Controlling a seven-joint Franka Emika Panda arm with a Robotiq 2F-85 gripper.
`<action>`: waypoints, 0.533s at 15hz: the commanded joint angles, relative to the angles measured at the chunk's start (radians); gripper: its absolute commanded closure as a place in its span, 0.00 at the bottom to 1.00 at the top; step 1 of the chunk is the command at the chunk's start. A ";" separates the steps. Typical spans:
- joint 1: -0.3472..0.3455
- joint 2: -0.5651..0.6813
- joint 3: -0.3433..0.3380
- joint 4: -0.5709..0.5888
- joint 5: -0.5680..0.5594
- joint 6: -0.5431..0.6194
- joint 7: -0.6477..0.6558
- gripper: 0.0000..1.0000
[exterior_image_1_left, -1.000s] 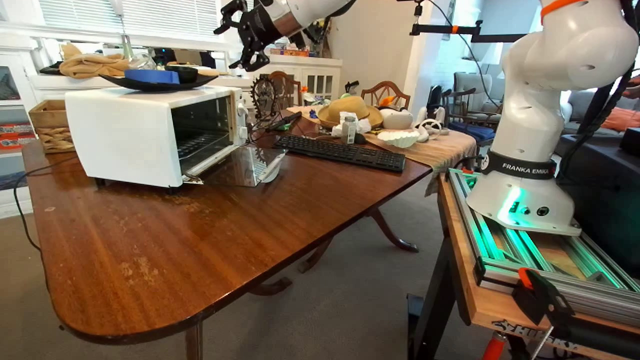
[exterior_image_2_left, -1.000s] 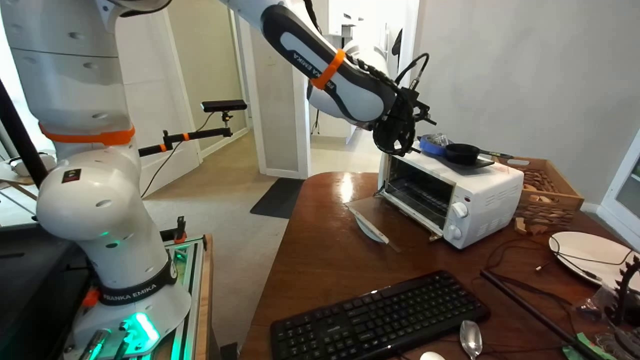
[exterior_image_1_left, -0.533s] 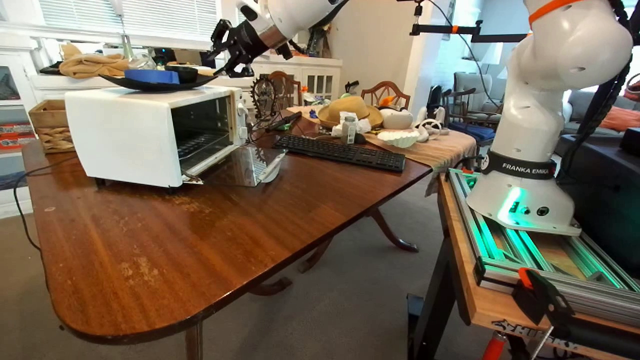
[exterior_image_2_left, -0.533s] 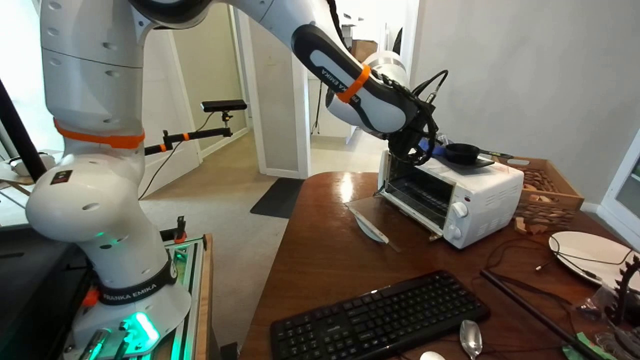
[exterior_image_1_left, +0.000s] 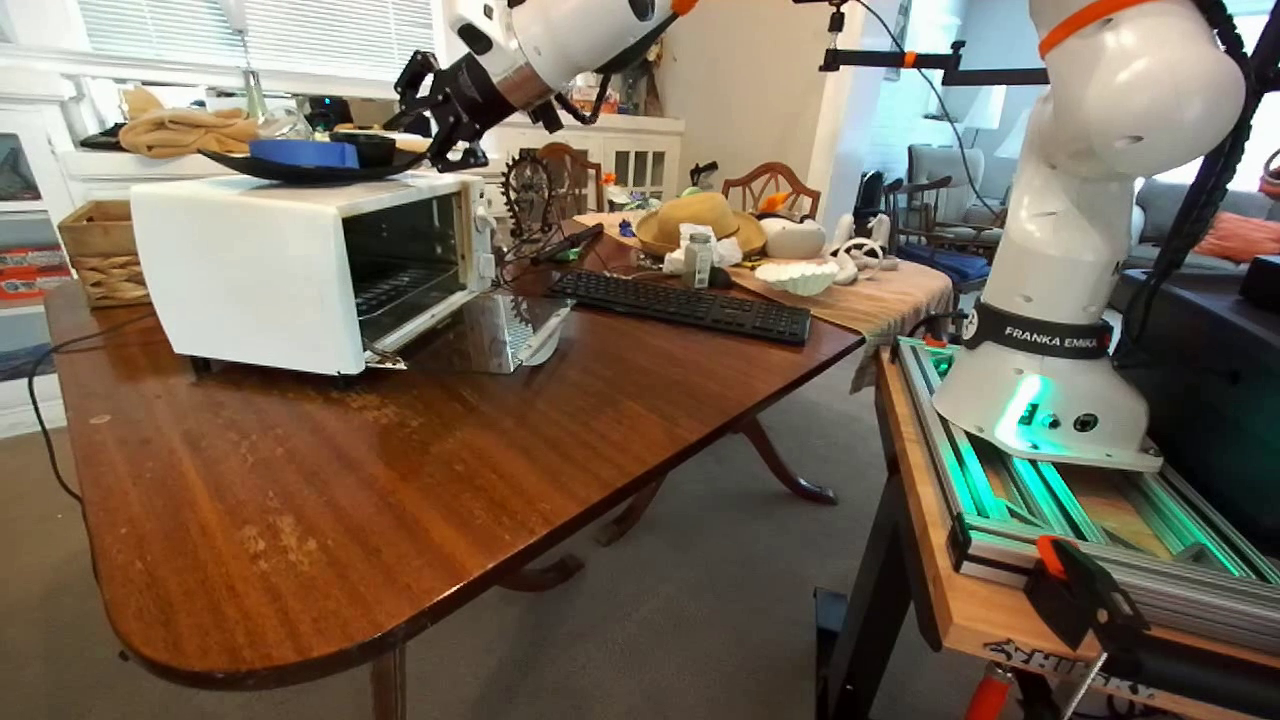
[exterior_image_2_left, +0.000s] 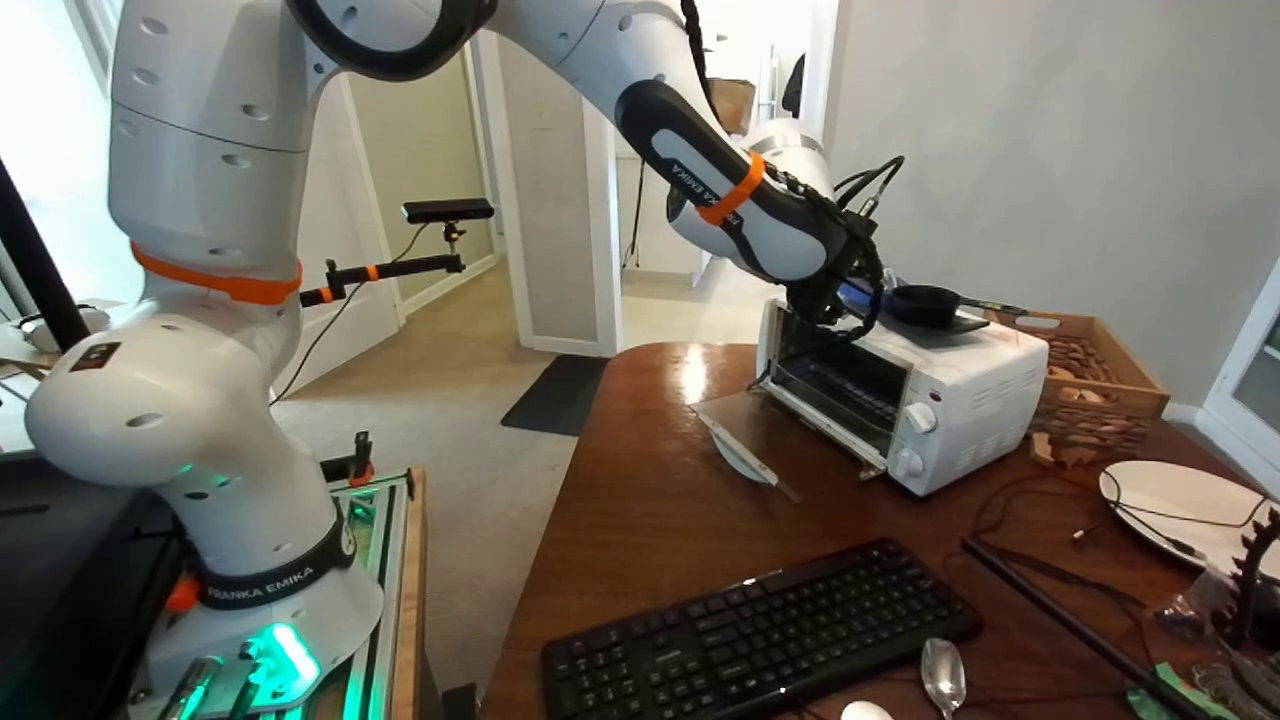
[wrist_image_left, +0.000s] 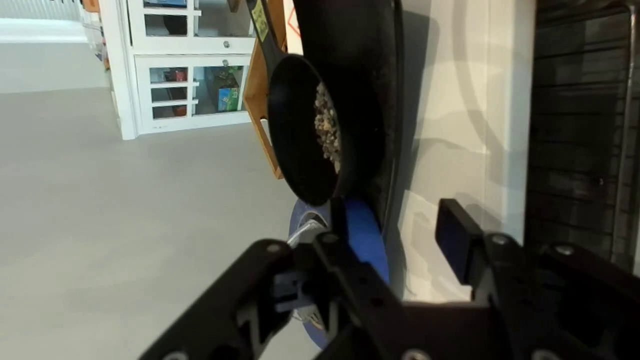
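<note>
Wrist view shows the claw (wrist_image_left: 392, 215) with its fingertips (wrist_image_left: 456, 240) standing apart and the rim of a black tray (wrist_image_left: 372, 55) in the gap between them; whether either finger touches it cannot be told. This tray stretches away ahead of the claw. Just beyond the fingertips, it bears a small black pan (wrist_image_left: 300, 130) with brown granules (wrist_image_left: 327, 127) inside, its handle (wrist_image_left: 270, 47) pointing away from the claw. A blue ring-shaped thing (wrist_image_left: 370, 240) sits close by one finger, partly hidden behind it. In an exterior view the claw slants down toward the tray, which rests on top of a white toaster oven (exterior_image_1_left: 250, 270); the oven's glass door (exterior_image_1_left: 490, 335) hangs open below the claw. Past the oven from the claw stands a wooden basket (exterior_image_2_left: 1100, 415). Lower than the claw and well apart from it, the tabletop (exterior_image_1_left: 400, 500) carries a black keyboard (exterior_image_2_left: 760, 640), a spoon (exterior_image_2_left: 943, 680) near that keyboard, and a white plate (exterior_image_2_left: 1165, 495).
</note>
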 joint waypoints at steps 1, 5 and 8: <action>-0.083 0.036 0.081 0.028 0.000 0.016 -0.037 0.69; -0.169 0.064 0.157 0.035 0.000 0.017 -0.061 0.71; -0.241 0.092 0.222 0.053 0.000 0.028 -0.095 0.68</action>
